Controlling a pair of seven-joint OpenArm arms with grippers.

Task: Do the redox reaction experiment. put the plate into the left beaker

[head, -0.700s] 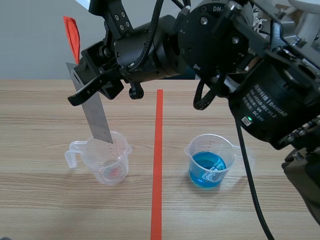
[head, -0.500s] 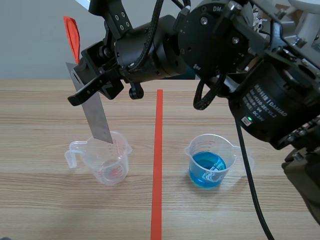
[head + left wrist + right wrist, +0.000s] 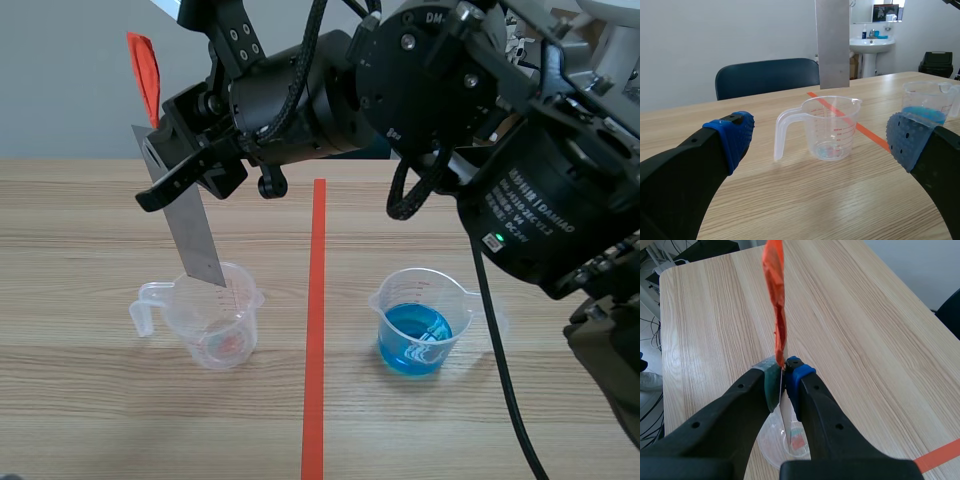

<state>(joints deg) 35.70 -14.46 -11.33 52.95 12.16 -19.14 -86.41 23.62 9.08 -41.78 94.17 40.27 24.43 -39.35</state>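
Observation:
A long grey metal plate [image 3: 190,230] with an orange tag [image 3: 145,75] at its top hangs nearly upright, my right gripper [image 3: 165,170] shut on its upper end. Its lower edge is just above the mouth of the clear left beaker [image 3: 215,320], which has a little reddish residue at the bottom. In the right wrist view the right gripper [image 3: 784,372] pinches the plate [image 3: 788,425] over the left beaker [image 3: 771,447]. My left gripper [image 3: 819,140] stands open low over the table, with the left beaker [image 3: 832,130] ahead of it and the plate [image 3: 832,42] above.
The right beaker [image 3: 420,325] holds blue liquid and stands right of the orange-red tape line [image 3: 315,330]. The right arm [image 3: 420,90] spans the table from the right. A blue chair [image 3: 765,77] is behind the table.

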